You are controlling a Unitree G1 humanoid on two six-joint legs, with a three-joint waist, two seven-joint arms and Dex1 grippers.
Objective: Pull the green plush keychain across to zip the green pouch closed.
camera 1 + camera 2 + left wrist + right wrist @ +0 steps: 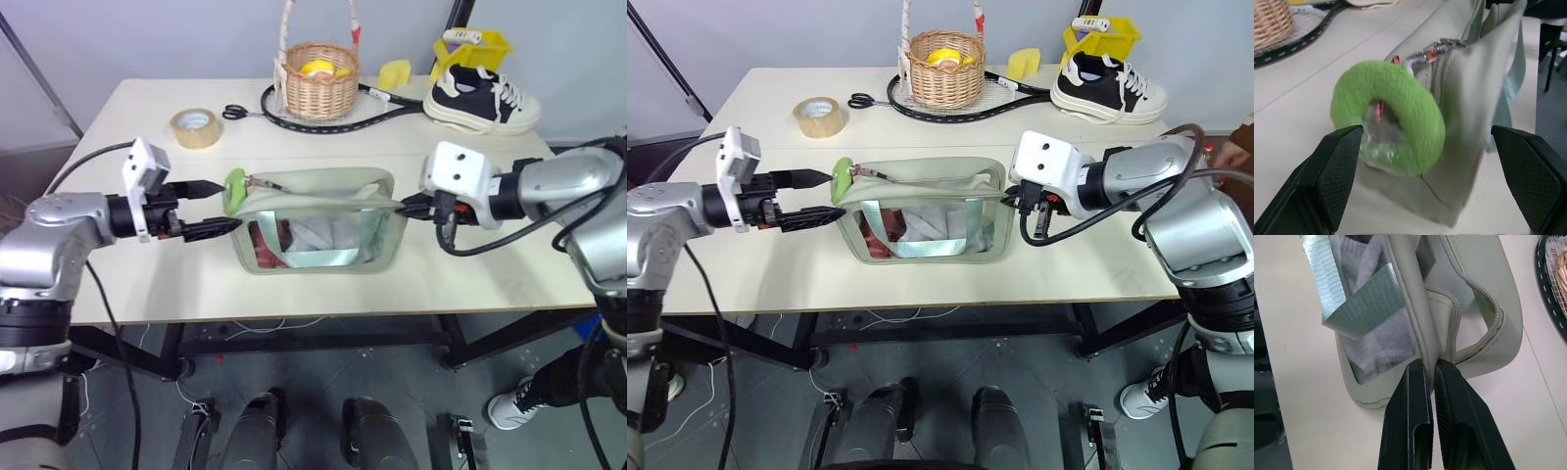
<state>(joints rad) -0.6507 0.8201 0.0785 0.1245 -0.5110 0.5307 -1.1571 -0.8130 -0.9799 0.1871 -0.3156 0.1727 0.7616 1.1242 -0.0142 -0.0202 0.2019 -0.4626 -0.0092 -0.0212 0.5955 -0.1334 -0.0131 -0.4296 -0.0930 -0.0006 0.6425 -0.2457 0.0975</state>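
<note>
The green pouch stands mid-table with its zipper gaping open and grey cloth showing through its clear side. At its left end hangs the green plush keychain, a fuzzy lime ring on the zipper pull. My left gripper is open, one finger on each side of the keychain, touching neither it nor the pouch. My right gripper is shut on the pouch's right end, pinching the fabric seam between its fingertips.
Behind the pouch lie a wicker basket, a tape roll, scissors and a racket. A sneaker and a yellow bin sit at the back right. The table's front edge is close to the pouch.
</note>
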